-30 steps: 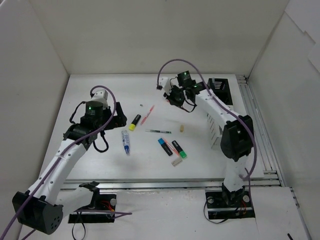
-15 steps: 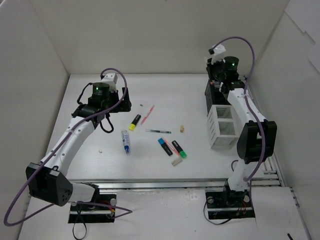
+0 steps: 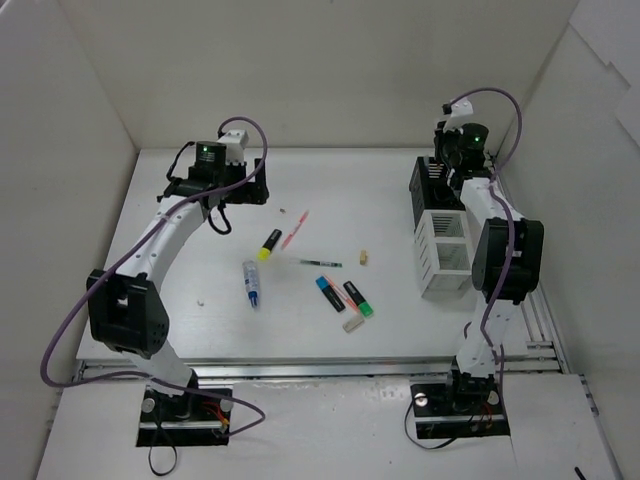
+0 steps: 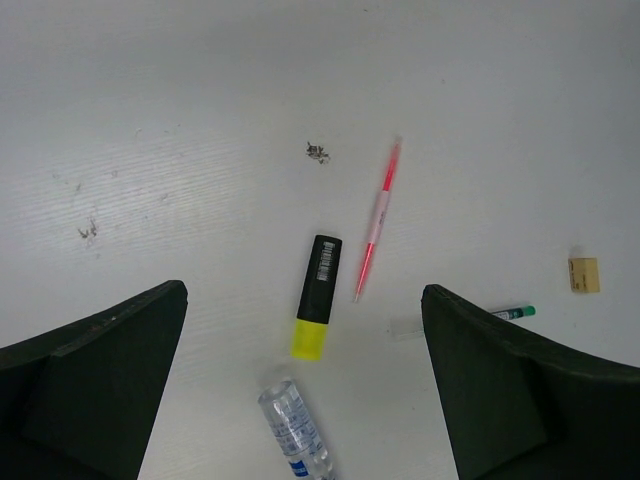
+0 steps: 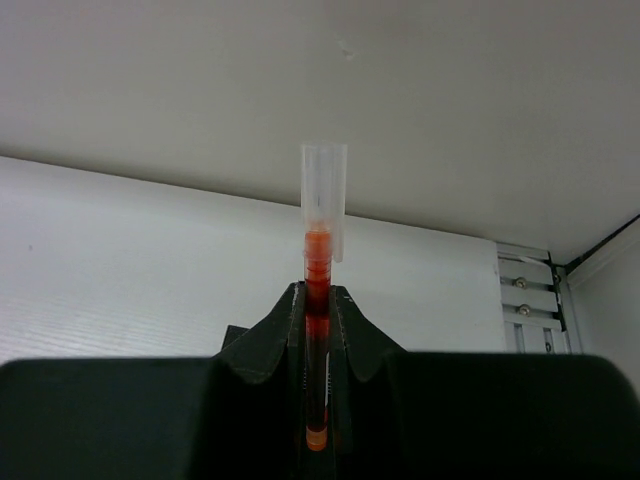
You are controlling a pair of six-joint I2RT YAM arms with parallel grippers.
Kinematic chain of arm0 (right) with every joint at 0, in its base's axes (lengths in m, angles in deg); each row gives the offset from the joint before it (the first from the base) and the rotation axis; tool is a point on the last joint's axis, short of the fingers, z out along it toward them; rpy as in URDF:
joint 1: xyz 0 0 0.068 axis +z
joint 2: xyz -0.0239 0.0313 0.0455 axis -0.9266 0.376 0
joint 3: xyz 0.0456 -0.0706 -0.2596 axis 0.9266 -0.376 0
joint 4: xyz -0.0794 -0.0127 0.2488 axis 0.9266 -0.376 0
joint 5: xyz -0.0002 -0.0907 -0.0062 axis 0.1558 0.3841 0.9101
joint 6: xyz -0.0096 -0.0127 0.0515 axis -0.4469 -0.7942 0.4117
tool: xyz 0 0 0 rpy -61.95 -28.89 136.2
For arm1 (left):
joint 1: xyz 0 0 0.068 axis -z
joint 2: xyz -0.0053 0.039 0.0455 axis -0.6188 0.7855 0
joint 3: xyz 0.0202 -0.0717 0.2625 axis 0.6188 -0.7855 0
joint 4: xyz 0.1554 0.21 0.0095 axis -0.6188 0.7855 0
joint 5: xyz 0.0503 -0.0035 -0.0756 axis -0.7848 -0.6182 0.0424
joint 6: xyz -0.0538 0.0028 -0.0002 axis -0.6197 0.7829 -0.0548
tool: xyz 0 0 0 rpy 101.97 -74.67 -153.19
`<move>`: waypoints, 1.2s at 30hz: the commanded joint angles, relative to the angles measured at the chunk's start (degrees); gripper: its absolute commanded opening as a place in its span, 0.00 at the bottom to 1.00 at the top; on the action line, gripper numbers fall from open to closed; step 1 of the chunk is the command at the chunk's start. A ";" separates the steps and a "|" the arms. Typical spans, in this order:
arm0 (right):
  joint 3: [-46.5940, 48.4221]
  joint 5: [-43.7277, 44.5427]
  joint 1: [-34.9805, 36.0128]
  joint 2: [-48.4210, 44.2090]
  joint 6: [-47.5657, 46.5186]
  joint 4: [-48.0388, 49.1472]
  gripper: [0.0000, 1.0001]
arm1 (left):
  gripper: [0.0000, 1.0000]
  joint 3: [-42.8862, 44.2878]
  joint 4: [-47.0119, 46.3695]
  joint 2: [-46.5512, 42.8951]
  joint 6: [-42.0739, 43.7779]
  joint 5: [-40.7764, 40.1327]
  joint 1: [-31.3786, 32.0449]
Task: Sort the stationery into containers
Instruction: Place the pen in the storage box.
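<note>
From above, I am holding my left hand spread wide over the far left of the table, apart from everything. My right hand is hanging over the black box, which is touching the white box end to end. Mid-table are lying a yellow highlighter with a red pen just beside it, a green-tipped pen, a tube, a blue highlighter beside a green highlighter, an eraser and a second eraser.

At my left wrist, my left fingers are standing wide apart, gripping nothing, with the yellow highlighter and red pen lying below.

At my right wrist, my right fingers are clamping an orange pen upright, its clear cap sticking above them.
</note>
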 commanded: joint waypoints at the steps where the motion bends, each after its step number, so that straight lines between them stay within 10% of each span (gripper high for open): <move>1: -0.05 1.08 -0.90 -1.53 0.11 9.56 0.00 | 1.00 4.60 -2.79 2.16 4.68 5.57 -0.58; 12: -9.46 -2.62 -1.70 -6.36 2.93 11.14 0.10 | 1.00 15.33 2.39 15.78 11.45 9.20 3.72; 25: -12.36 -5.59 -1.78 -17.42 3.71 10.97 0.98 | 0.99 23.59 7.57 26.69 12.86 3.14 8.74; 36: -26.50 -1.13 -0.38 -36.94 12.15 10.79 0.98 | 0.91 26.58 9.51 34.25 12.69 -2.49 12.25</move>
